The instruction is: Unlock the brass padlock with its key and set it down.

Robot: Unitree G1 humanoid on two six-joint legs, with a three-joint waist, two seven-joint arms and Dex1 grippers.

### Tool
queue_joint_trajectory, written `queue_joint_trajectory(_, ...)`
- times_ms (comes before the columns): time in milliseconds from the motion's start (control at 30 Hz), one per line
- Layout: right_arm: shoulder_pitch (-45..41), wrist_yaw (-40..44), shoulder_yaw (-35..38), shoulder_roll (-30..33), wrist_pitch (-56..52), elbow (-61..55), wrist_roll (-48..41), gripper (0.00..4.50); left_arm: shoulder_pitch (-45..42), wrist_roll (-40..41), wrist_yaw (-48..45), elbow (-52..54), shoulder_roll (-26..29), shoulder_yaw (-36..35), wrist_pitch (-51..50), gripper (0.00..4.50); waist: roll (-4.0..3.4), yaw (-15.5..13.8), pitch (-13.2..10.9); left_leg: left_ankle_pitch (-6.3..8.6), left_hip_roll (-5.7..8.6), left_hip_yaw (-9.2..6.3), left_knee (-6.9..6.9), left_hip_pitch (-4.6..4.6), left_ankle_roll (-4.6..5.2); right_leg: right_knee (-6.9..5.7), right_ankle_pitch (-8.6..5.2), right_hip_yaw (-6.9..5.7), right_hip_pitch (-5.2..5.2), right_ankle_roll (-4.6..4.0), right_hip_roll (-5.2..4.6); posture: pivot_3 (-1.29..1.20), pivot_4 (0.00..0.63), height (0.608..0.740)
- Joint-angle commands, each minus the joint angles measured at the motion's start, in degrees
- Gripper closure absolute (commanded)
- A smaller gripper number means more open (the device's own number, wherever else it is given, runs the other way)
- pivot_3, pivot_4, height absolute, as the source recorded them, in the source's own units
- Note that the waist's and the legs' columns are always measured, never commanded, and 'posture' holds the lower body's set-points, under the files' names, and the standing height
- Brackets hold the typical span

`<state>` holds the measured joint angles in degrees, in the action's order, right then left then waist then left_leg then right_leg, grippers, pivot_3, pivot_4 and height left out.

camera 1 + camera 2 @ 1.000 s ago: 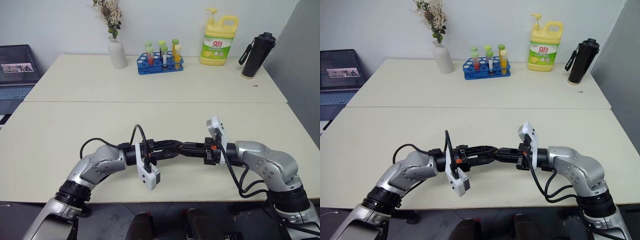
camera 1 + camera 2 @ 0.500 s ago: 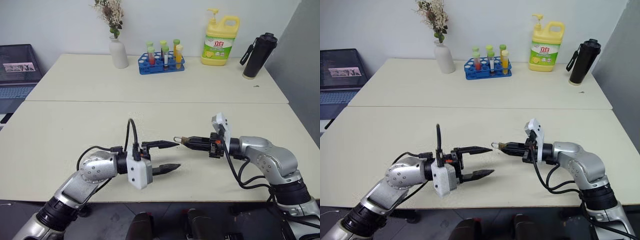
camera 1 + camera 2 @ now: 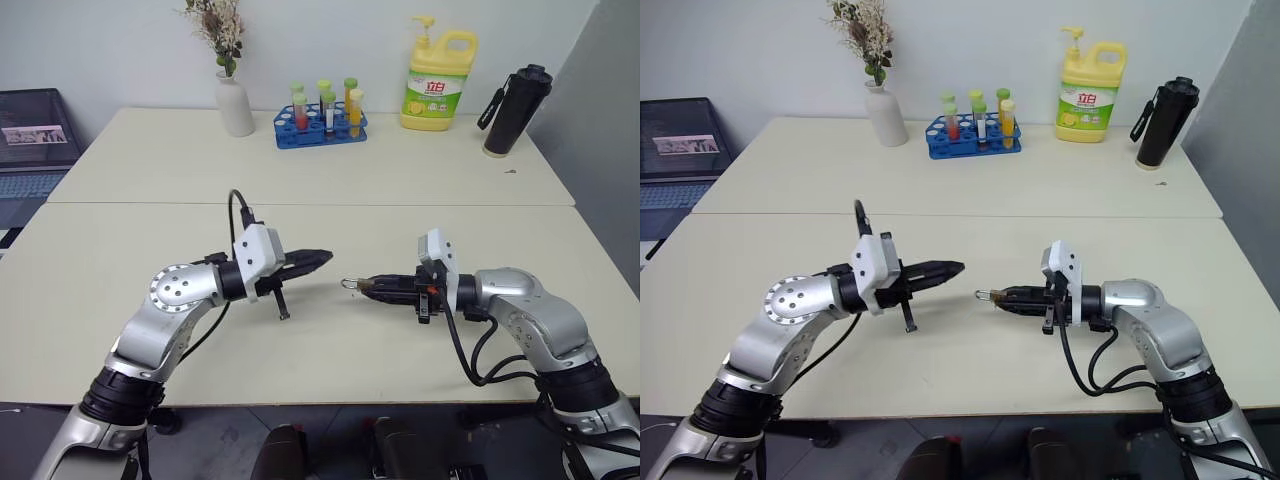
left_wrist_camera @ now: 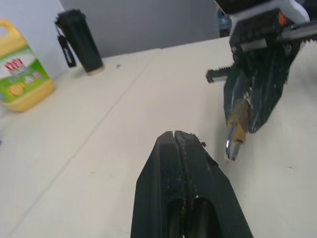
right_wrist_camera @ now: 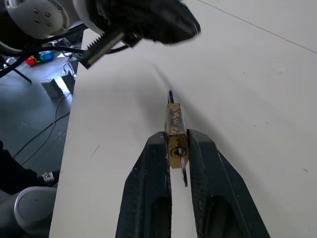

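Cream table (image 3: pixel 400 180), both arms level, left end effector (image 3: pixel 322 256) closed empty, right end effector (image 3: pixel 368 286) gripping brass padlock (image 5: pixel 175 130)

The left hand (image 3: pixel 322 256) faces the right hand (image 3: pixel 368 286) and brass padlock (image 3: pixel 363 285) above the table (image 3: pixel 330 180).
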<state>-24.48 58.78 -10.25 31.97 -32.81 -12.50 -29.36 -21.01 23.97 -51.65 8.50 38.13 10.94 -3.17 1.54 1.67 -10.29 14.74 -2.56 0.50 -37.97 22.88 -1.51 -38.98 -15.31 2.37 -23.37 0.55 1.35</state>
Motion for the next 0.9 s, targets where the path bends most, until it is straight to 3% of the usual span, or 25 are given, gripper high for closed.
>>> queue_joint_trajectory(33,-1.3,0.7,1.0,0.0,1.0,-2.4,-0.6,4.35,-1.8,-2.0,-2.5,-0.9,-1.6,0.0,1.7,4.5,0.0,0.0,0.0,0.0,-0.01,0.0,0.0,0.0,0.0,0.0,0.0,0.0,0.0,0.0,0.0,0.0,0.15,0.74)
queue_joint_trajectory(167,-0.7,-0.1,2.4,0.0,-1.2,-3.7,-2.7,4.35,-1.6,-3.3,-4.5,-2.1,-4.3,1.2,1.5,4.5,0.0,0.0,0.0,0.0,0.0,-0.01,0.0,0.0,0.0,-0.01,0.0,0.0,0.0,0.0,0.0,0.0,0.15,0.74)
queue_joint_trajectory(733,-1.8,-2.3,3.3,-1.5,-4.9,-4.1,-4.2,4.35,2.1,-4.3,-9.7,0.9,-2.7,0.9,-2.8,4.5,0.0,0.0,0.0,0.0,-0.03,-0.03,0.01,-0.01,0.0,-0.02,0.0,0.0,0.0,0.0,0.0,0.0,0.15,0.74)
queue_joint_trajectory(900,-2.3,-2.2,3.8,-2.0,-5.7,-4.1,-5.4,4.35,1.5,-6.0,-8.1,-2.0,-4.6,0.1,-1.1,4.5,0.0,0.0,0.0,0.0,-0.01,-0.02,0.0,0.0,0.0,-0.02,0.0,0.01,0.0,0.0,-0.01,0.0,0.15,0.74)
